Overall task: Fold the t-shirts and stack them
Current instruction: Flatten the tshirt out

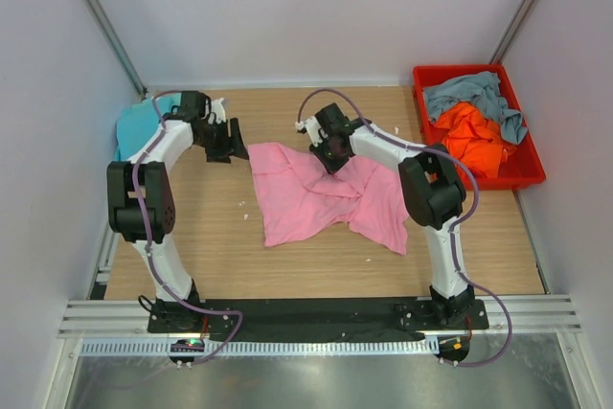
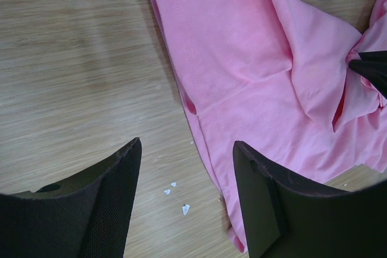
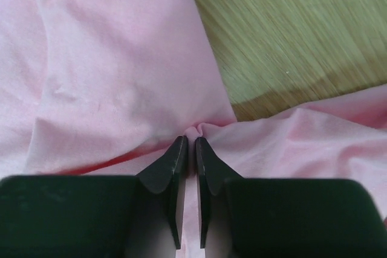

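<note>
My right fingers (image 3: 180, 149) pinch a ridge of the pink shirt (image 3: 109, 58) lying under them on the counter (image 3: 302, 28); left fingers (image 2: 118, 179) hang wide beside its edge. I'd lift slowly.

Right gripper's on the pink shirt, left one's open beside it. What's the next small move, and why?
Probably lower the left gripper onto the pink t-shirt at the edge nearest it and close. The right gripper is shut on a pinch of cloth, but the shirt lies crumpled on the table, and the left jaws hang open across that edge, holding nothing.
</note>
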### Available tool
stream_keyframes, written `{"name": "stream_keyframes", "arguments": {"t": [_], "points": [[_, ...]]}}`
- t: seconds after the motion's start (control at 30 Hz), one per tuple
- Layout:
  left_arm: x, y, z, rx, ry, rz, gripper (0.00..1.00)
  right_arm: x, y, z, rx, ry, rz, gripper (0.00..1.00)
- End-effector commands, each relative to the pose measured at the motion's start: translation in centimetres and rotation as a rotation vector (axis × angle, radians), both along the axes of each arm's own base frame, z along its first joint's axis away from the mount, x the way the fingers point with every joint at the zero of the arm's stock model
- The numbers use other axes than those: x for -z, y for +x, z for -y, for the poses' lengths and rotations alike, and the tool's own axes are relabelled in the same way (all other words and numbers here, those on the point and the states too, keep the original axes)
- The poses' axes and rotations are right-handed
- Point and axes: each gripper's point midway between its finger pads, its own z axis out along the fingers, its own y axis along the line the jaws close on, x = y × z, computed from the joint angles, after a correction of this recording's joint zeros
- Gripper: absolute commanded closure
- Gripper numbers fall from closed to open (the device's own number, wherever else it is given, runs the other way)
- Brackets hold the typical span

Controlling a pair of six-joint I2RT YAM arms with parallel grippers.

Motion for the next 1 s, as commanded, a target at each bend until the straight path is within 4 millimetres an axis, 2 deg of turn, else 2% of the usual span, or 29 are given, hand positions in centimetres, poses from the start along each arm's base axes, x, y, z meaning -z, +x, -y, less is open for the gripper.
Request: {"name": "stream_keyframes", "arguments": {"t": [0.0, 0.07, 0.1, 0.17, 0.2, 0.27, 0.3, 0.33, 0.4, 0.43, 0.5, 0.6, 0.83, 0.93, 0.97], "points": [[-0.6, 0.5, 0.1, -0.002, -0.031, 0.027, 0.37, -3.4, 1.2, 0.3, 0.027, 0.002, 0.103, 0.84], [-0.3, 0.5, 0.2, -0.003, -0.033, 0.021, 0.37, -4.5, 1.5, 1.0, 0.046, -0.021, 0.147, 0.89], [-0.3, 0.5, 0.2, -0.004, -0.036, 0.018, 0.37, -6.1, 1.7, 1.1, 0.05, -0.011, 0.18, 0.89], [0.2, 0.6, 0.3, -0.004, -0.036, 0.006, 0.37, -7.5, 1.9, 1.5, 0.054, -0.012, 0.217, 0.9], [0.3, 0.7, 0.3, -0.005, -0.034, 0.005, 0.37, -9.2, 1.9, 1.7, 0.06, 0.003, 0.25, 0.91], [0.4, 1.3, 0.1, -0.01, -0.025, 0.001, 0.37, -10.8, 1.9, 2.0, 0.068, 0.01, 0.284, 0.92], [1.3, 1.4, 0.1, -0.013, -0.022, -0.024, 0.37, -11.6, 1.9, 2.1, 0.07, 0.016, 0.302, 0.92], [1.2, 1.9, 0.0, -0.017, -0.015, -0.021, 0.37, -13.0, 1.6, 2.3, 0.071, 0.027, 0.327, 0.92], [2.4, 2.1, -0.2, -0.02, -0.004, -0.054, 0.37, -13.8, 1.5, 2.6, 0.079, 0.03, 0.351, 0.93], [2.4, 2.5, -0.3, -0.02, 0.001, -0.052, 0.37, -14.9, 1.3, 2.8, 0.081, 0.038, 0.372, 0.93], [3.4, 2.6, -0.3, -0.019, 0.004, -0.082, 0.37, -15.2, 1.0, 3.2, 0.079, 0.036, 0.382, 0.93], [3.6, 3.2, -0.2, -0.019, 0.004, -0.088, 0.37, -15.7, 0.8, 3.9, 0.089, 0.031, 0.406, 0.93], [4.6, 5.1, -0.1, -0.017, -0.003, -0.111, 0.38, -15.2, 0.8, 4.8, 0.115, 0.038, 0.393, 0.94], [4.2, 6.4, 0.5, 0.005, -0.03, -0.083, 0.38, -15.0, 0.9, 5.0, 0.121, 0.051, 0.382, 0.94], [4.9, 6.6, 0.6, 0.006, -0.031, -0.098, 0.39, -14.8, 0.8, 4.9, 0.12, 0.053, 0.377, 0.94]]}}
